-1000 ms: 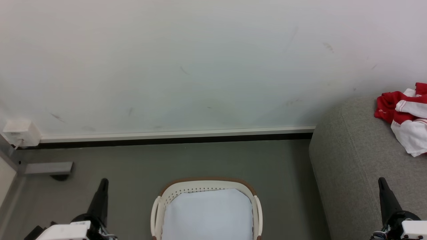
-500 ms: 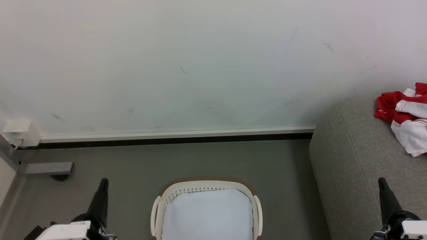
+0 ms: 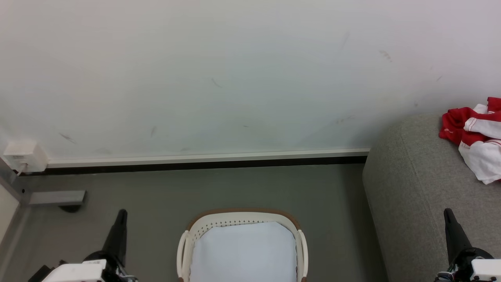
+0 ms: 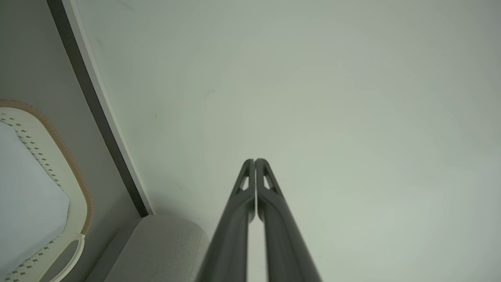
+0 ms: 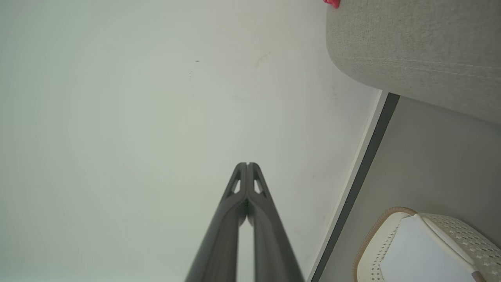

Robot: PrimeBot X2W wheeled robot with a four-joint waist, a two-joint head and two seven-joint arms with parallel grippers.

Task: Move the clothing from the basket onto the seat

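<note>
room: pale, scuffed wall (image 3: 235, 78) above a grey floor (image 3: 235, 184), with white skirting between them.
far left: small white wall box (image 3: 23, 156); no part in this job.
left gripper (image 3: 121, 214): low at the lower left, fingers pressed together with nothing between them; its wrist view looks at bare wall.
basket (image 3: 242, 214): on the floor between my arms, brown rim toward the wall. the part of the inside i can see is plain white liner (image 3: 242, 250), no red. the near end is cut off.
seat (image 3: 407, 188): grey sofa, near the basket's right side.
right gripper (image 3: 448, 214): low in front of the seat, fingers together, empty.
clothing (image 3: 475, 137): red and white heap lying on top of the seat, well apart from both grippers, partly past the frame edge.
step: i judge the transfer made; only parking is left.
how: tuck both arms in with the fingers together. swing neither arm over the seat, so the heap is not dragged off. look down into the basket's hidden end before calling it done.
</note>
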